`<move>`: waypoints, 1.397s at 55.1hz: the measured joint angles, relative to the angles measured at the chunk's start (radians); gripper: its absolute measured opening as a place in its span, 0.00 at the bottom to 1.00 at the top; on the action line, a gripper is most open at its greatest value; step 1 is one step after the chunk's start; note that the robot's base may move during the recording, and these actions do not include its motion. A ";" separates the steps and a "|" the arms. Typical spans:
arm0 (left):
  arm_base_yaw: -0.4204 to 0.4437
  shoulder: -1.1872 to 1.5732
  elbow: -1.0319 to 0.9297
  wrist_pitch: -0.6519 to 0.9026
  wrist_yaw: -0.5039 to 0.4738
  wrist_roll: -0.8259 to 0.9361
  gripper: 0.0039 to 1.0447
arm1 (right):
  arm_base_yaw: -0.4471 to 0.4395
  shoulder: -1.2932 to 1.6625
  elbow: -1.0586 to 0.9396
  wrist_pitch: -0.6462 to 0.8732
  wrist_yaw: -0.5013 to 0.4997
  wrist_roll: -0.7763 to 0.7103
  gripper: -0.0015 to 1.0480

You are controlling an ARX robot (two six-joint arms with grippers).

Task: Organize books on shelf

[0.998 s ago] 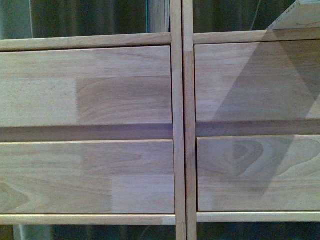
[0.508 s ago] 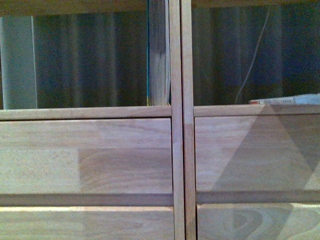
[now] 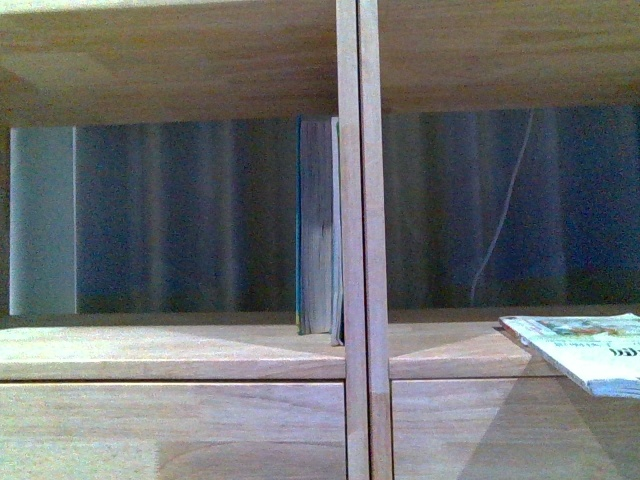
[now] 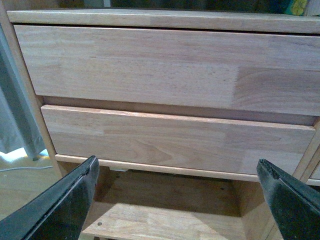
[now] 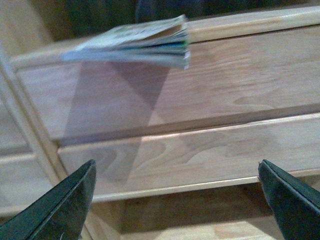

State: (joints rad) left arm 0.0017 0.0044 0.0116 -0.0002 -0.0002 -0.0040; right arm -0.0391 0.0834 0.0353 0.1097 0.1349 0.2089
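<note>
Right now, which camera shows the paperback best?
Front view: the paperback lies flat, sharp, overhanging the shelf edge, though cropped. Right wrist view shows it blurred, from below; left wrist view, not discernible.

The pale, floppy paperback [image 5: 135, 45] lay flat, overhanging the light-wood shelf [image 5: 240, 65] edge, above and ahead of the right end effector [image 5: 176, 170]. A thick teal book [image 3: 313, 225] and a thin white book [image 3: 336, 230] stood upright against the double divider [image 3: 358, 200].

A light-wood shelf [image 3: 170, 355] carries a thick teal book [image 3: 314, 250] and a thin white one [image 3: 336, 240] upright in its left compartment, against the double divider [image 3: 358, 200]. A paperback [image 3: 585, 350] lies flat in the right compartment, overhanging the front edge above plain drawer fronts [image 3: 170, 430].
</note>
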 joint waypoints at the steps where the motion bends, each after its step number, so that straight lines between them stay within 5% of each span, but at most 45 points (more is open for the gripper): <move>1: 0.000 0.000 0.000 0.000 0.000 0.000 0.93 | -0.023 0.025 0.014 0.022 -0.016 0.027 0.93; 6: 0.000 0.000 0.000 0.000 0.000 0.000 0.93 | -0.160 0.227 0.145 0.144 -0.183 0.270 0.93; 11: 0.000 0.000 0.000 0.000 0.000 0.000 0.93 | -0.166 0.465 0.263 0.236 -0.217 0.484 0.93; 16: 0.000 0.000 0.000 0.000 0.000 0.000 0.93 | -0.100 0.707 0.347 0.272 -0.162 0.723 0.93; 25: 0.000 0.000 0.000 0.000 0.000 0.000 0.93 | 0.071 0.871 0.377 0.341 -0.026 0.911 0.93; 36: 0.000 0.000 0.000 0.000 0.000 0.000 0.93 | 0.200 1.064 0.468 0.461 0.093 1.031 0.93; 53: 0.000 0.000 0.000 0.000 0.000 0.000 0.93 | 0.137 1.221 0.587 0.459 0.187 1.197 0.93; 66: 0.000 0.000 0.000 0.000 0.000 0.000 0.93 | 0.093 1.239 0.660 0.459 0.121 1.260 0.93; 77: 0.000 0.000 0.000 0.000 0.000 0.000 0.93 | 0.076 1.268 0.665 0.471 0.116 1.238 0.69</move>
State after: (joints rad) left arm 0.0017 0.0044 0.0116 -0.0002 -0.0002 -0.0040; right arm 0.0364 1.3510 0.6998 0.5808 0.2512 1.4464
